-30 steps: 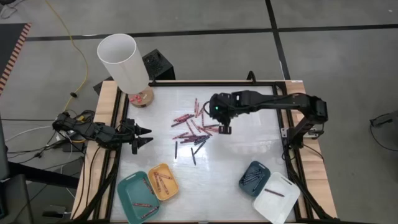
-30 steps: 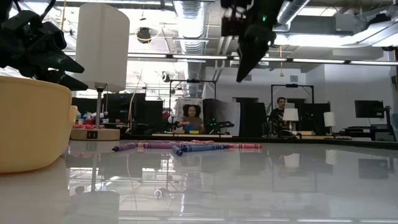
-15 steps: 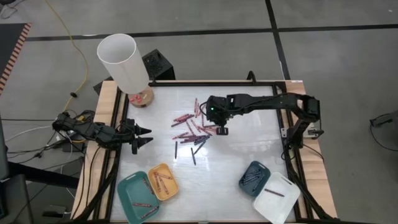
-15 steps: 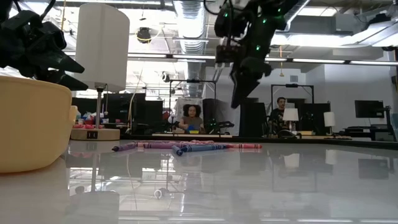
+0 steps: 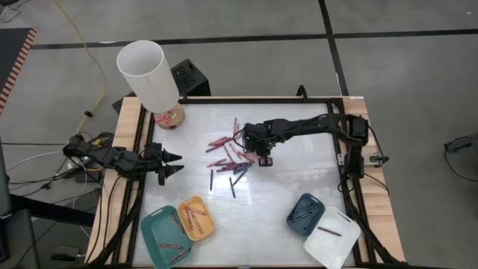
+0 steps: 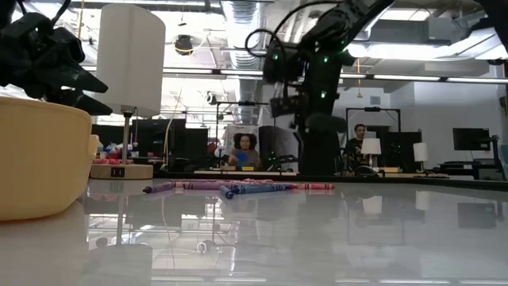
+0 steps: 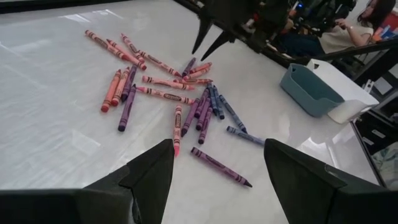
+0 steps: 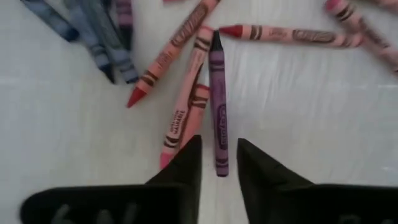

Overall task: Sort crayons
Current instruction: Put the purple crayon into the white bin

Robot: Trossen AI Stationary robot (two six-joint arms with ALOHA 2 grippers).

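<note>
The crayons [image 5: 232, 160] lie in a loose scatter near the middle of the white table [image 5: 284, 194], roughly two dozen short sticks in red, pink, purple and dark blue, some crossing or touching one another; an exact count cannot be made from above. One purple crayon [image 8: 217, 106] lies straight ahead of the right gripper [image 5: 264, 158], its lower end reaching into the narrow gap between the two dark fingertips [image 8: 186, 163], which stand slightly apart and grip nothing. Beside it lie a pink crayon [image 8: 185, 106] and two red ones, with three dark blue crayons farther off. The right gripper is low over the right edge of the scatter. The left gripper [image 5: 173, 164] hangs at the table's left edge, well apart from the crayons, its two fingers spread wide and empty. Four small trays sit along the near edge: a teal tray [image 5: 151, 233] and a yellow tray [image 5: 206, 222] at the left, a dark-blue tray [image 5: 293, 208] and a white tray [image 5: 340, 243] at the right, the white one holding a single crayon and the others a few each. One lamp [image 5: 146, 73] with a white shade stands at the far left corner.
</note>
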